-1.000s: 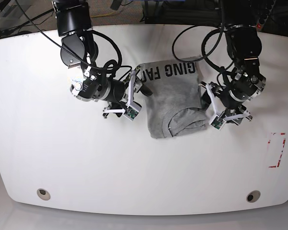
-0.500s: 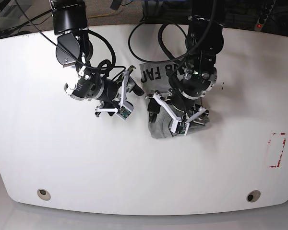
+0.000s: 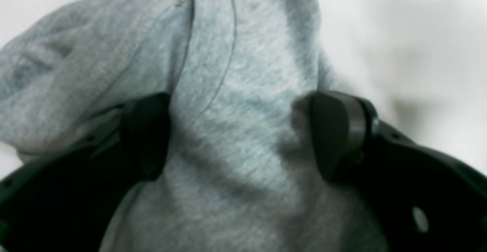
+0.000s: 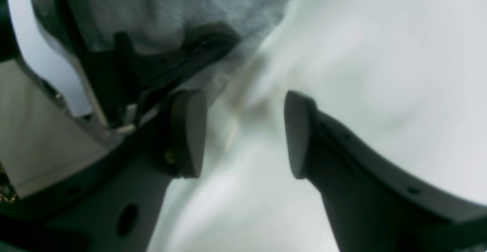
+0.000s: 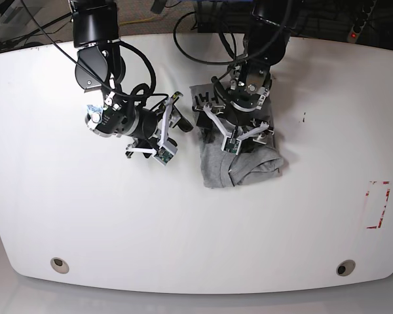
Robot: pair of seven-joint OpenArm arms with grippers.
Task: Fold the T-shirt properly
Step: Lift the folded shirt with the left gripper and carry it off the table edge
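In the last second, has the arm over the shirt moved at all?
Yes. The left tool has swung from beside the T-shirt, away from the red mark on the table, and is now above the shirt.

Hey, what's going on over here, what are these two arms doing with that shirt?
A two-armed robot is folding a grey T-shirt on a white table. The left gripper is over the middle of the shirt with grey fabric bunched between its fingers, though the jaws look apart rather than pinched tight. The right gripper is open and empty just beside the shirt's edge, over bare table. The shirt is a compact, partly folded bundle with some lettering showing at its far edge.
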